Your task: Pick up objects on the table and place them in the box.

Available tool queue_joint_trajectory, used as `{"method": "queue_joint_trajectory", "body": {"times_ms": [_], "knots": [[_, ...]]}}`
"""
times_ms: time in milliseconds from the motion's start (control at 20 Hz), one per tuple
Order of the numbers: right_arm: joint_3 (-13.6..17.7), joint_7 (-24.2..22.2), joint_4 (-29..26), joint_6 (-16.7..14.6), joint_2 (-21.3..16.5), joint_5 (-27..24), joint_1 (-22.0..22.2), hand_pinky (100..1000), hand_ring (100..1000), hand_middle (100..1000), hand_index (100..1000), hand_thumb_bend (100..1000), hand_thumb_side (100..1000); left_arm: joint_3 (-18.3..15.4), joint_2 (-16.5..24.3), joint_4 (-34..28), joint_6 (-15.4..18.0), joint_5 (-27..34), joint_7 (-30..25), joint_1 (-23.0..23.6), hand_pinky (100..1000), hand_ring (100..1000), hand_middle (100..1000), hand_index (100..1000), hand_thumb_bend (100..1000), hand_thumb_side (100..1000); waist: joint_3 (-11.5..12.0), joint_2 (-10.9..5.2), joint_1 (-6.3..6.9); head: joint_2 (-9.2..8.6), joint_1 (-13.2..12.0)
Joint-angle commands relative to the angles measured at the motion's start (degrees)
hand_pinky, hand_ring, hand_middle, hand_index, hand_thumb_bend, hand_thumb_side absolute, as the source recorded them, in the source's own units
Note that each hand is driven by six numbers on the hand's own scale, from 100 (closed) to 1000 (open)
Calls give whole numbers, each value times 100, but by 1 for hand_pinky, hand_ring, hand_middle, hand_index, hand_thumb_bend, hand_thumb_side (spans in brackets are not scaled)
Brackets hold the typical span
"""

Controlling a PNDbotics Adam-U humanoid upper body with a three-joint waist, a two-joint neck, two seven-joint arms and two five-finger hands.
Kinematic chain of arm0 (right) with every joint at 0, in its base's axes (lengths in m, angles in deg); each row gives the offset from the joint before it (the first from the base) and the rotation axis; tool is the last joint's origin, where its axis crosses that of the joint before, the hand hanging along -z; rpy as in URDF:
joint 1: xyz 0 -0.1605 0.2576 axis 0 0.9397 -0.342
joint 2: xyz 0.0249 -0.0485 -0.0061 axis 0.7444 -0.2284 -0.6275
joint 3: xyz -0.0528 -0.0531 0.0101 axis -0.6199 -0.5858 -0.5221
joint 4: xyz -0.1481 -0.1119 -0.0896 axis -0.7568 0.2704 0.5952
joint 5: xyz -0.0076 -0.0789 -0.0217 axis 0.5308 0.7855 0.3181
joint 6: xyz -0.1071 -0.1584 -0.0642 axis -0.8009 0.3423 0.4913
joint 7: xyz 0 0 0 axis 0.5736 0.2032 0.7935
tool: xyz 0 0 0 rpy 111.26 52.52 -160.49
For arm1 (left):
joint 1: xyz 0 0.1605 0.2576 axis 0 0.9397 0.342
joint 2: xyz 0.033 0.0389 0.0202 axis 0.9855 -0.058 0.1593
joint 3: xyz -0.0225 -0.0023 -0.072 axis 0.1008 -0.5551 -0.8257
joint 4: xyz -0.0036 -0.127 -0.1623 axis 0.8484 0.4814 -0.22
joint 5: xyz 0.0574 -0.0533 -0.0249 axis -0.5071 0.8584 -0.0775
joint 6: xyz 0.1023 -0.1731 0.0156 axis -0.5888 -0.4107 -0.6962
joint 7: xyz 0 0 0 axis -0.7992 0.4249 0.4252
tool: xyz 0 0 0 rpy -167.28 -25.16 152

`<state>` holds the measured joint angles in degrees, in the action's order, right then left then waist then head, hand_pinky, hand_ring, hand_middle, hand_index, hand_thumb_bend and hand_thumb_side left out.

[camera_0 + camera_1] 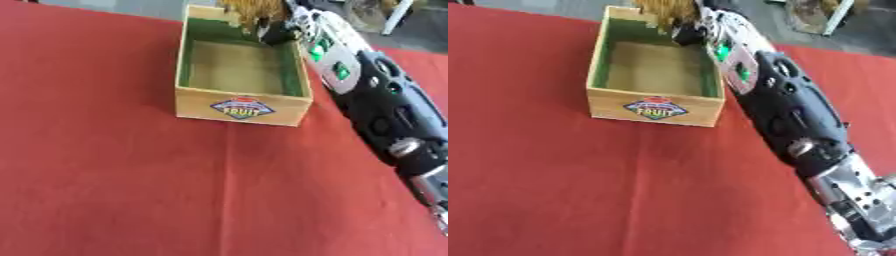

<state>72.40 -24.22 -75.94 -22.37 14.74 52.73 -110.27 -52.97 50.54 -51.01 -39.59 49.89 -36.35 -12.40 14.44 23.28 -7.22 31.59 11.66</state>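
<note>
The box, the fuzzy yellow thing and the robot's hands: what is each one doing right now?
Box: open on top, upright on the red table, nothing seen lying on its floor.
Fuzzy yellow-brown thing: up in the air over the box's far corner, at the tip of the right arm.
Right robot hand: at the fuzzy thing; its fingers are holding it.
Left robot hand: not in view.

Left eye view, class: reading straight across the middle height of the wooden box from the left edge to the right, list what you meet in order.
Red tablecloth → wooden fruit box, its inside bare → robot's right arm, reaching toward the box's far corner.
</note>
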Motion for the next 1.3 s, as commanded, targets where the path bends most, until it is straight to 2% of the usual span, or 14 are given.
{"method": "queue_joint_trajectory", "body": {"times_ms": [50,150,250,450,600,950,1050,1250,1300], "knots": [[41,-79,52,-223,-51,170,-170,745,554,349,246,100,210,-4,37,-120,-12,-16,-8,-58,592,580,555,784,100,710,-7,-111,34,-48,22],[8,-183,86,-330,-36,270,-172,748,562,357,257,100,210,-7,37,-120,-15,-17,-4,-57,592,580,554,784,100,709,-4,-105,28,-44,22],[-15,-292,124,-425,-11,401,-174,756,581,387,310,100,208,-6,35,-120,-19,-17,-1,-59,592,580,554,784,100,708,3,-97,19,-47,25],[-36,-578,220,-641,41,699,-182,786,638,498,471,100,202,-5,37,-120,-22,-18,3,-69,592,579,554,784,100,707,15,-82,0,-57,37],[-15,-805,291,-802,77,927,-180,807,693,592,591,100,163,-7,40,-120,-27,-21,7,-71,592,578,553,784,100,703,28,-74,-13,-61,40],[35,-1341,356,-1213,123,1232,-190,876,805,780,742,100,135,-7,39,-120,-34,-10,17,-78,592,577,551,783,100,701,29,-81,-25,-72,46],[41,-1506,368,-1346,127,1284,-197,889,825,809,781,100,128,-7,38,-120,-37,-8,16,-76,591,576,550,783,100,700,27,-83,-27,-80,48],[73,-1816,330,-1568,126,1431,-229,910,860,859,870,100,379,-9,39,-120,-51,-7,16,-71,590,575,550,783,100,697,25,-90,-26,-83,50],[80,-1878,312,-1620,122,1467,-238,919,875,876,900,187,473,-10,39,-120,-54,-7,16,-69,590,575,550,783,100,697,23,-93,-27,-85,48]]}}
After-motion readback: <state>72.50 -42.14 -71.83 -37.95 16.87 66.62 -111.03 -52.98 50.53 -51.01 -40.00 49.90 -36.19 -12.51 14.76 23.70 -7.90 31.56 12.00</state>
